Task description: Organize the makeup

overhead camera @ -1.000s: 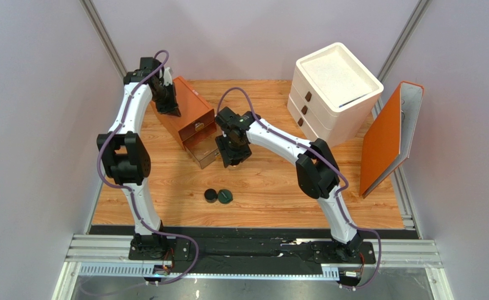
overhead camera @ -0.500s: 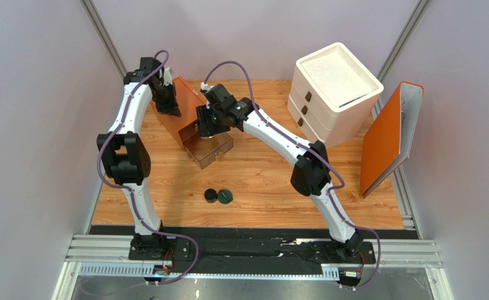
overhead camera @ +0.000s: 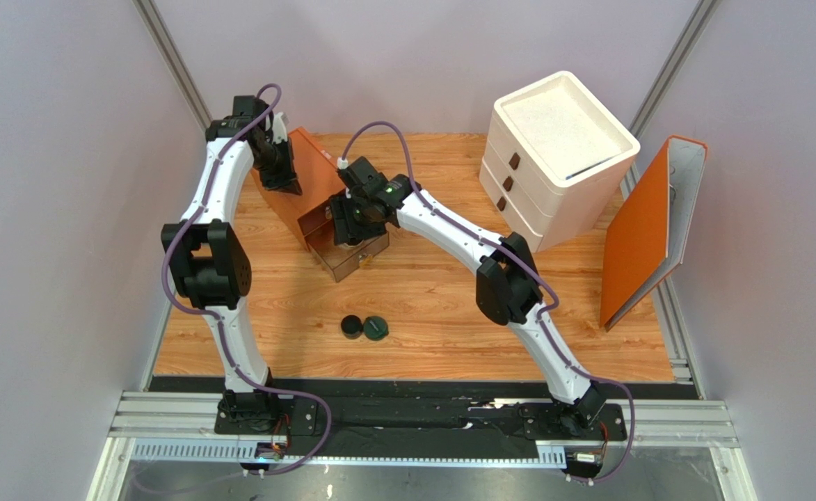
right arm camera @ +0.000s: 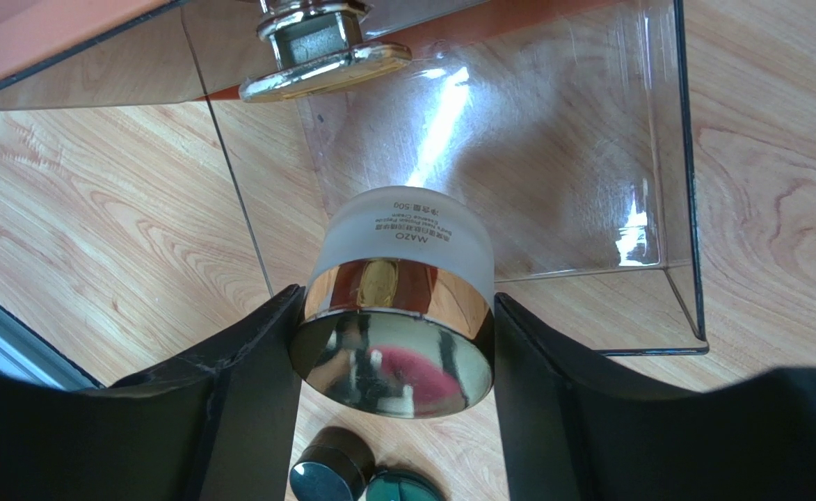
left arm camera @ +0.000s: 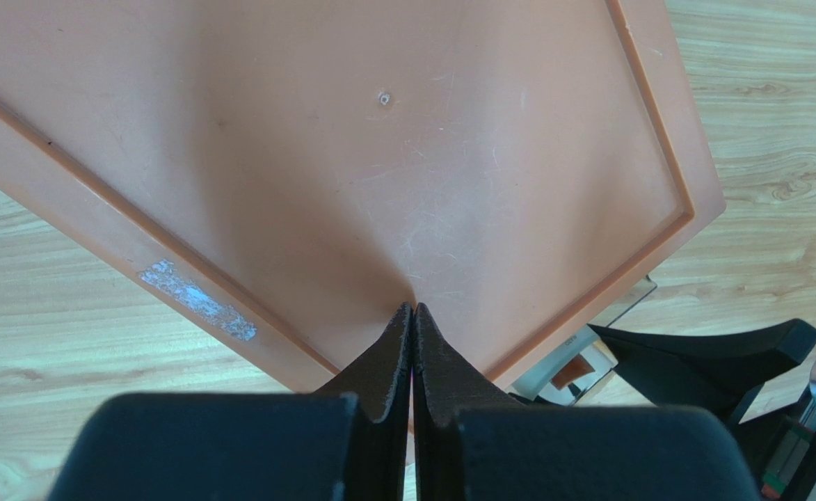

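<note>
Top external view: right arm has swung the jar [right arm camera: 401,271] over the open drawer [right arm camera: 590,188].
Left claw [left arm camera: 414,313], pressed together, touches the orange box [left arm camera: 328,157]; right claw [right arm camera: 393,350] pinches the jar, so release looks next; two compacts [overhead camera: 364,328] lie toward the tabletop's front edge.

Plain lilac walls [overhead camera: 433,63] are enclosing a wood-grain worktop [overhead camera: 433,313] on three sides. A white drawer unit [overhead camera: 558,157] is standing at its far right corner, an orange folder [overhead camera: 640,240] is leaning at the right edge, and metal rails [overhead camera: 694,423] are running along the near edge.
</note>
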Tool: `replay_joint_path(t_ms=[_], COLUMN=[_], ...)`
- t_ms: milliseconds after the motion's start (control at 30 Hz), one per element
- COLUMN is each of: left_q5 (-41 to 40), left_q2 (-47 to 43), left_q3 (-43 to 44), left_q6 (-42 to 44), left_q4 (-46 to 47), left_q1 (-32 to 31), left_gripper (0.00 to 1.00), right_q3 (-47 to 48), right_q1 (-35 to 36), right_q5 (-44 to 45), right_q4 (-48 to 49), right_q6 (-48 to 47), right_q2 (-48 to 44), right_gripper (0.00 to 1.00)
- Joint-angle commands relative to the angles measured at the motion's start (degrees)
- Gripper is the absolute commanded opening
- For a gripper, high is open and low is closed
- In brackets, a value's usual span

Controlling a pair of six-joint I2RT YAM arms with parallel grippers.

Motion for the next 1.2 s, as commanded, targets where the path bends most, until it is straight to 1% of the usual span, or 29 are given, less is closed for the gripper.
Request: replay_joint_path(t_ms=[0, 100, 300, 333, 400, 433, 600, 633, 700, 733, 767, 833, 933, 1033, 1167], left_q5=[-2.8, -3.1, -2.8, -2.9, -2.9, -3.0, -3.1, -3.0, -2.8, -2.7, -2.7, -2.5, -2.6, -3.2, -3.8], left_q2=[2.6, 2.3, 2.1, 2.0, 1.9, 1.7, 1.6, 1.7, 1.8, 2.0, 1.9, 2.0, 2.0, 1.6, 1.5], left_q3=[-3.1, -3.2, -3.0, -3.0, -3.0, -3.0, -3.0, -3.0, -3.0, -3.0, -3.0, -3.0, -3.5, -4.1, -4.6], left_q6=[1.9, 1.7, 1.6, 1.8, 1.9, 2.0, 2.1, 2.0, 1.9, 1.9, 1.9, 2.0, 2.1, 2.6, 3.0], left_q4=[-5.3, -5.2, -5.3, -5.3, -5.4, -5.4, -5.4, -5.3, -5.4, -5.4, -5.3, -5.3, -5.3, -5.3, -5.3], left_q1=[0.1, 0.1, 0.1, 0.1, 0.1, 0.1, 0.1, 0.1, 0.1, 0.1, 0.1, 0.1, 0.1, 0.1, 0.1], left_gripper=[0.0, 0.0, 0.0, 0.0, 0.0, 0.0, 0.0, 0.0, 0.0, 0.0, 0.0, 0.0, 0.0, 0.0, 0.0], right_q3=[1.1, 0.8, -2.1, -3.1, -6.8, -8.4, -19.4, -23.3, -27.0, -30.7, -32.4, -37.2, -39.9, -40.4, -38.3], right_q1=[0.0, 0.0, 0.0, 0.0, 0.0, 0.2, 1.4, 2.3, 4.0, 4.5, 5.2, 6.9, 8.5, 9.4, 9.6], right_q5=[0.5, 1.3, 2.8, 2.8, 2.1, 1.7, -0.7, -0.5, -0.1, 0.1, 0.4, 0.1, -0.2, -0.2, 0.1], right_q4=[3.7, 3.7, 3.4, 3.4, 3.4, 3.3, 0.2, -0.5, -2.0, -2.3, -2.7, -2.4, -1.7, -1.8, -0.8], right_q6=[1.0, 0.9, 0.1, -0.9, -2.5, -3.5, -11.9, -13.2, -16.4, -16.9, -17.4, -17.7, -16.8, -16.1, -16.0], right_q2=[-2.7, -3.8, -7.2, -9.2, -11.7, -14.3, -22.5, -23.7, -26.2, -26.7, -27.4, -27.7, -26.2, -23.6, -21.4], right_gripper=[0.65, 0.76, 0.76, 0.76, 0.75, 0.74, 0.73, 0.73, 0.73, 0.72, 0.72, 0.71, 0.66, 0.65, 0.65])
